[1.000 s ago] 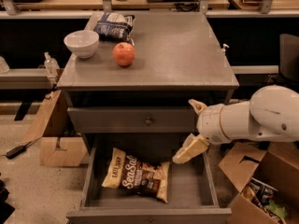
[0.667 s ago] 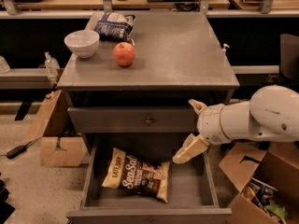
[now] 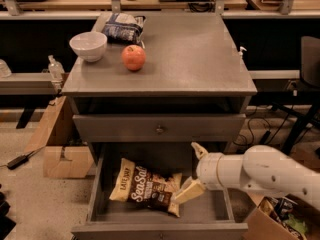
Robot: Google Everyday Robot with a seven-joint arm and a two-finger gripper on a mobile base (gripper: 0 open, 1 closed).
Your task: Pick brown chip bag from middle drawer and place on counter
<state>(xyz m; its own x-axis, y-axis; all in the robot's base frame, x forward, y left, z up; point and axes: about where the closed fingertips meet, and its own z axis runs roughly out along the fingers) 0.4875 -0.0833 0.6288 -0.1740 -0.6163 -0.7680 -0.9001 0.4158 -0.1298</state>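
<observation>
Over the middle drawer (image 3: 131, 215), pincer (image 3: 193, 171) apart beside brown chip bag (image 3: 145, 186); apple (image 3: 133, 57), bowl (image 3: 88, 45) on counter (image 3: 190, 54)

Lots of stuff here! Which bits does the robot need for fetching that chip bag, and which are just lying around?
Needed: brown chip bag, in the open middle drawer; counter, where it goes; gripper, fingers open beside the bag.
Lying about: white bowl, apple, blue-and-white snack bag, all on the counter.

1 brown chip bag (image 3: 145, 188), 1 blue snack bag (image 3: 122, 28), 1 bowl (image 3: 88, 45), 1 apple (image 3: 134, 57), 1 gripper (image 3: 186, 173) over the middle drawer (image 3: 150, 215), right side
</observation>
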